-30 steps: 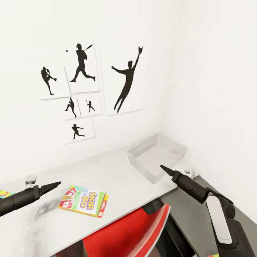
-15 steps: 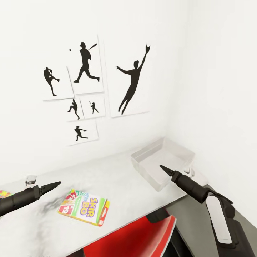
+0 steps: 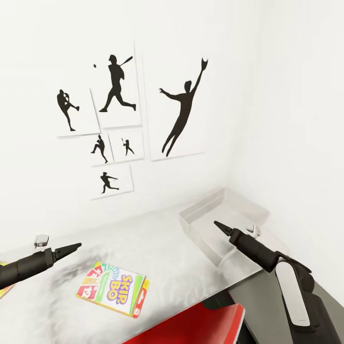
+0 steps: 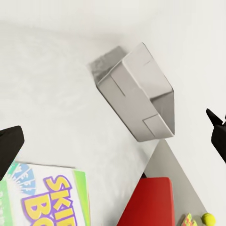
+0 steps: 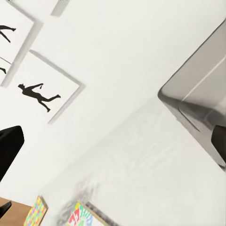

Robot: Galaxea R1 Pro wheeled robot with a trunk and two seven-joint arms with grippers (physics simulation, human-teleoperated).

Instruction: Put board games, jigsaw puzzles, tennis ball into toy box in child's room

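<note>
The long colourful Skip-Bo board game (image 3: 112, 288) lies flat on the pale grey table (image 3: 162, 253); it is also in the left wrist view (image 4: 42, 197). The translucent grey toy box (image 3: 224, 219) stands at the table's right end by the wall corner. My left gripper (image 3: 76, 246) hovers above the table, left of the game, open and holding nothing. My right gripper (image 3: 217, 224) hangs over the toy box's near rim, also open and holding nothing. One mosaic jigsaw puzzle (image 5: 35, 212) lies further left. The tennis ball (image 4: 208, 218) rests on the lower dark section.
A red chair seat (image 3: 191, 325) sits under the table's front edge. Black baseball silhouette pictures (image 3: 114, 86) hang on the white wall behind. A small grey block (image 3: 42, 240) stands at the table's back left. White walls close off the right corner.
The whole head view has shifted: the pictures and toy box have drifted right and the table looks closer, so the camera moved. Both grippers keep the same pose in the picture.
</note>
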